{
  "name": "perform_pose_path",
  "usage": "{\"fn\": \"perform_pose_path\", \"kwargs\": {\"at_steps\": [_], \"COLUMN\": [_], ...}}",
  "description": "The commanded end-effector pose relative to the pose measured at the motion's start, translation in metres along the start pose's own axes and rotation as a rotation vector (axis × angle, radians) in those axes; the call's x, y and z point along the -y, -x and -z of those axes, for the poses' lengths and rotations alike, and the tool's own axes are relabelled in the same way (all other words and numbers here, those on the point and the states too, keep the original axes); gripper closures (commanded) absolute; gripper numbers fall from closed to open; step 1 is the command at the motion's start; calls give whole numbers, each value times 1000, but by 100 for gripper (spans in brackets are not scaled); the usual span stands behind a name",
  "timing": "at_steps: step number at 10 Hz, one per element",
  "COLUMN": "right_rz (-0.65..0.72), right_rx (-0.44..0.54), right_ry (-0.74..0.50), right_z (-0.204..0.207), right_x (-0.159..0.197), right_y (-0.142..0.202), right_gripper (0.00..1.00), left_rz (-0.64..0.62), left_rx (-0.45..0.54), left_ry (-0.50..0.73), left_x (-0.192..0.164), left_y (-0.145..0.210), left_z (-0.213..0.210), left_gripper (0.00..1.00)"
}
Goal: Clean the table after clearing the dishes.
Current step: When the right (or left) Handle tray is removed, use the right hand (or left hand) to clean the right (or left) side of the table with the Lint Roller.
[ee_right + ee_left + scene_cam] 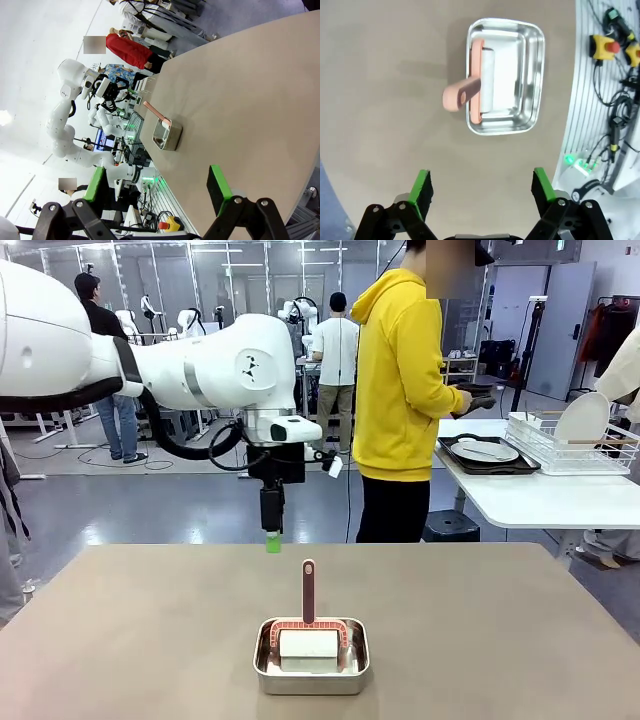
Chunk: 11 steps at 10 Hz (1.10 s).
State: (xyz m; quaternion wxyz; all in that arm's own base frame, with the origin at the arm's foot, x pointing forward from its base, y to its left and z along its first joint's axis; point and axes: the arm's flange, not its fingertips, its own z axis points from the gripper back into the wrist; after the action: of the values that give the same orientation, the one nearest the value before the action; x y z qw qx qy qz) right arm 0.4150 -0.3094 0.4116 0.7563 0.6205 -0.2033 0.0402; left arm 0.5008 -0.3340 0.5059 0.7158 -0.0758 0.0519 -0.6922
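Note:
The taupe-brown table (pixel 150 640) holds a small steel pan (pixel 311 652) with a pink-framed roller in it. My left gripper (pixel 272 538) hangs above the table's far middle, open and empty. In the left wrist view it (pixel 482 187) looks straight down on the pan (pixel 505 77), well apart from it. My right gripper (pixel 156 185) is open and empty off the table's (pixel 240 100) edge. One of the dishes, a white plate on a dark tray (pixel 487 453), lies on the white side table. A person in a yellow hoodie (pixel 400 370) holds a small dark object (pixel 478 395) there.
A white dish rack (pixel 575 445) with a plate stands on the side table at the right. In the left wrist view, cables and a yellow stop button (pixel 604 47) lie on the white bench past the table's near edge. The roller's handle (pixel 308 590) sticks up from the pan.

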Motion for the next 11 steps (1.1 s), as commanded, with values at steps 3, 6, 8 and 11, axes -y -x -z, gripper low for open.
{"fn": "perform_pose_path", "kwargs": {"at_steps": [3,6,8,11], "right_rz": [-8,-8,-8,-8], "right_rx": [2,2,2,2], "right_ry": [-7,-7,-7,-7], "right_z": [1,1,1,1], "right_x": [-4,-4,-4,-4], "right_y": [2,2,2,2], "right_gripper": [0,0,0,0], "left_rz": [10,26,61,87], "left_rx": [21,2,19,16], "left_ry": [-21,-48,-21,-7], "left_x": [-7,-14,-18,-22], "left_y": [-18,-26,-30,-36], "left_z": [13,24,35,52], "left_gripper": [0,0,0,0]}}
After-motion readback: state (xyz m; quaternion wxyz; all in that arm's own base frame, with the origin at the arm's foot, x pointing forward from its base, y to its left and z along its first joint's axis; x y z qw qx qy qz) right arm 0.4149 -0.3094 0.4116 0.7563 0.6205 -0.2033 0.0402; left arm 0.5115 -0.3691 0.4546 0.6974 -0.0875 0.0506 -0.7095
